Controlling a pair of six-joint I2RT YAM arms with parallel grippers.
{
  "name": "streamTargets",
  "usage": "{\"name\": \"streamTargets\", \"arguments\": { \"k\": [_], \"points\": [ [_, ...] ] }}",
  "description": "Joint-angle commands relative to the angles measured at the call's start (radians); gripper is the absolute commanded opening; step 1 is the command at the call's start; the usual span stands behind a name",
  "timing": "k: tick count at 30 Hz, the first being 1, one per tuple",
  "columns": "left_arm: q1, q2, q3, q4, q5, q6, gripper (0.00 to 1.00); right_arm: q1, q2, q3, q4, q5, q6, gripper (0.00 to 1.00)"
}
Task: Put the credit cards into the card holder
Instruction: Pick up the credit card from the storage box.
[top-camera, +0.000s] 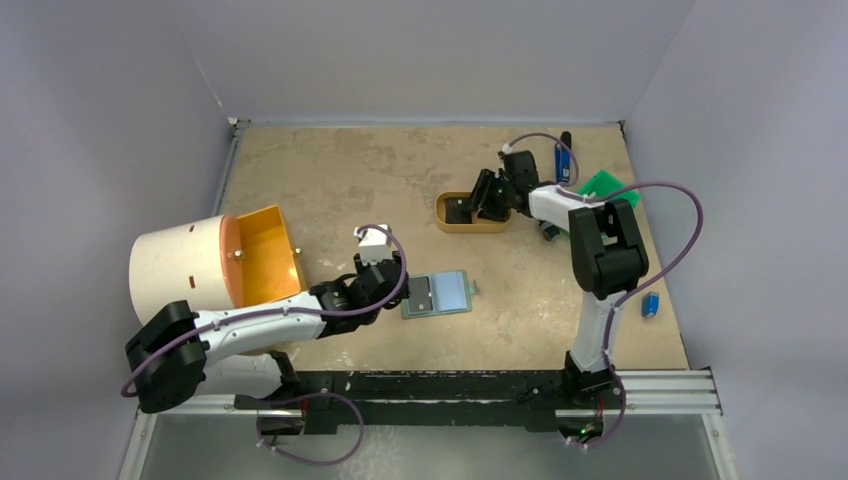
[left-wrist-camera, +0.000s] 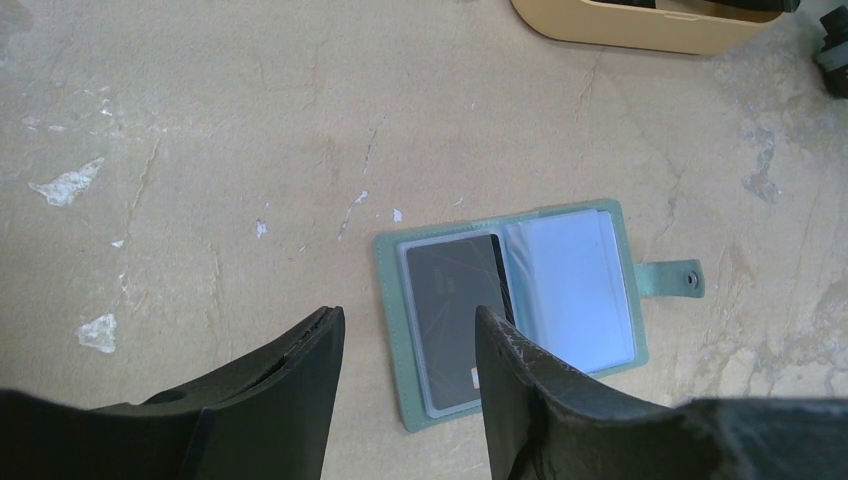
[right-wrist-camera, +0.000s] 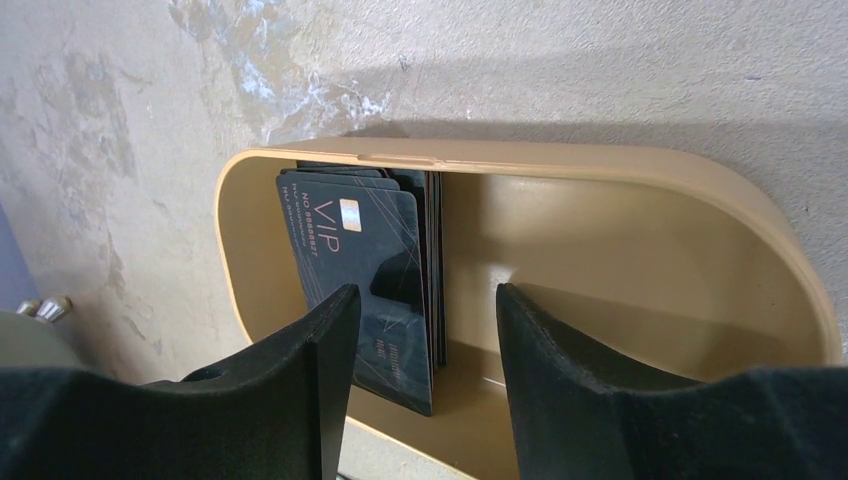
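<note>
- card holder (top-camera: 437, 294): sage-green, soft, lying open and flat with its clear sleeves up. A dark card (left-wrist-camera: 455, 300) sits in the left sleeve; the right sleeve looks pale. The snap tab (left-wrist-camera: 670, 278) sticks out of the right edge.
- Place: middle of the worktop (top-camera: 330, 180), toward the near edge, well apart from both side edges.
- my left claw (left-wrist-camera: 405, 325): jaws medium-wide, nothing between them, hovering at the holder's left edge. One finger overlaps the dark card in the wrist view; can't tell if it touches.
- credit cards (right-wrist-camera: 360, 260): a black stack lying flat at one end of the tan oval tray (right-wrist-camera: 600, 165).
- my right claw (right-wrist-camera: 425, 300): jaws apart, down inside the tray. The stack's edge shows in the gap, not pinched.
- Room: bare worktop between holder and tray. The tray is right of centre, toward the far edge.
- A white drum (top-camera: 200, 265) with an orange inside lies on its side at the left edge; a green piece (top-camera: 605, 185) is in the far right corner.
- Only the top view shows the drum and the green piece.
- Only the left wrist view shows the tab's snap.
- Only the right wrist view shows the "VIP" print and chip on the top card.
</note>
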Motion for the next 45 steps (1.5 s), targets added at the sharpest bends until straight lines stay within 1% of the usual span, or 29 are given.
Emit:
{"name": "streamTargets", "arguments": {
  "k": [1, 3, 5, 12, 20, 28, 31, 34, 41, 43, 45],
  "points": [
    [0.002, -0.002, 0.036, 0.013, -0.024, 0.003, 0.5, 0.015, 0.022, 0.055, -0.044, -0.033, -0.042, 0.56],
    [0.002, -0.002, 0.034, 0.013, -0.023, 0.002, 0.5, 0.023, 0.032, 0.065, -0.056, -0.028, -0.051, 0.57],
    [0.002, -0.003, 0.035, 0.014, -0.024, 0.002, 0.5, 0.025, 0.045, 0.078, -0.07, -0.025, -0.058, 0.55],
    [0.002, 0.0, 0.034, 0.011, -0.024, 0.001, 0.5, 0.026, 0.052, 0.07, -0.121, -0.013, -0.051, 0.35],
    [0.002, -0.003, 0.034, 0.01, -0.026, -0.001, 0.5, 0.004, 0.001, 0.004, -0.073, 0.024, -0.012, 0.26],
    [0.002, -0.002, 0.036, 0.006, -0.023, -0.004, 0.5, -0.008, -0.026, -0.024, -0.055, 0.025, -0.005, 0.22],
    [0.002, -0.005, 0.035, 0.007, -0.025, -0.006, 0.5, -0.014, -0.032, -0.034, -0.048, 0.021, -0.001, 0.22],
    [0.002, -0.005, 0.035, 0.007, -0.025, -0.008, 0.5, -0.019, -0.035, -0.039, -0.044, 0.014, -0.003, 0.29],
    [0.002, -0.003, 0.034, 0.007, -0.023, -0.007, 0.5, -0.027, -0.033, -0.044, -0.043, -0.003, -0.002, 0.37],
    [0.002, -0.003, 0.036, 0.007, -0.024, -0.007, 0.5, -0.029, -0.033, -0.046, -0.041, -0.004, 0.001, 0.36],
    [0.002, -0.003, 0.035, 0.007, -0.022, -0.008, 0.5, -0.031, -0.037, -0.05, -0.038, -0.006, 0.001, 0.32]
  ]
}}
